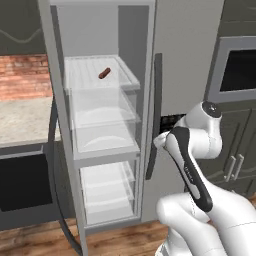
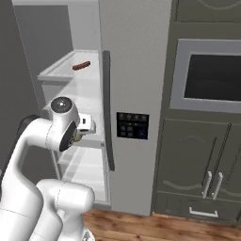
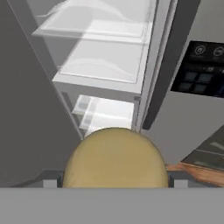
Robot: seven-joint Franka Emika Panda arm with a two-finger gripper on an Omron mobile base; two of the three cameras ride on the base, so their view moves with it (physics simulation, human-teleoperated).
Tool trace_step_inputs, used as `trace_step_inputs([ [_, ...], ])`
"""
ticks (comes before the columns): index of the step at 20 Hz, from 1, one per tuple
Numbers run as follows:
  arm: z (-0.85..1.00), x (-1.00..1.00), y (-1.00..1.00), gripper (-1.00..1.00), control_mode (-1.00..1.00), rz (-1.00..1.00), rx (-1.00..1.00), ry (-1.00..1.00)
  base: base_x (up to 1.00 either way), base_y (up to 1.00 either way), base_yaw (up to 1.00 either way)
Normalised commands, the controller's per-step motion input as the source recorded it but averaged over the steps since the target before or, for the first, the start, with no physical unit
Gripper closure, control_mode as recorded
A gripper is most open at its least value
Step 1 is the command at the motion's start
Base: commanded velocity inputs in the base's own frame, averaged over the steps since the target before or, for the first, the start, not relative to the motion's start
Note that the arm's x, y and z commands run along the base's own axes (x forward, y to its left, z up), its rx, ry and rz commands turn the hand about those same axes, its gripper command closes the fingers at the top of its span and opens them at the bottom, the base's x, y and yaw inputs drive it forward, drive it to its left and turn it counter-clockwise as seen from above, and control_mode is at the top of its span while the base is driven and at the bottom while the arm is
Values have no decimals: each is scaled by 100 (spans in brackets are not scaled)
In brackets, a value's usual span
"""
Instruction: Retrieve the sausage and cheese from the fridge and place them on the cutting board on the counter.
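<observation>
The cheese [image 3: 115, 158] was clamped between the jaws of the gripper [image 3: 115, 181], which were spread wide to span its rounded bulk, just outside the fridge [image 3: 109, 74], whose left door was open. It was judged ready for carrying to the cutting board. The sausage [image 1: 104, 73] was left lying on the upper shelf [image 1: 87, 75], well above the hand.

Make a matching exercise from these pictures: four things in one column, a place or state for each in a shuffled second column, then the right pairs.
Things
1. sausage
2. cheese
3. fridge left door
4. control panel

Places or states
A. swung open
B. on the shut right door
C. on the top shelf
D. between the gripper's fingers, outside the fridge

Pairs: 1-C, 2-D, 3-A, 4-B
</observation>
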Motion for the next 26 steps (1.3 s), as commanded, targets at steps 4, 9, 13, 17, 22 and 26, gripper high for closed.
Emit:
trace_step_inputs([
  [4,0,0,0,100,100,0,0,0,-41,-54,-3],
  [9,0,0,0,100,100,0,0,0,-40,-51,-7],
  [13,0,0,0,100,100,0,0,0,-7,-18,-54],
  [17,0,0,0,100,100,0,0,0,0,-1,-73],
  [22,0,0,0,100,100,0,0,0,1,0,-88],
  [26,0,0,0,100,100,0,0,0,0,0,-94],
])
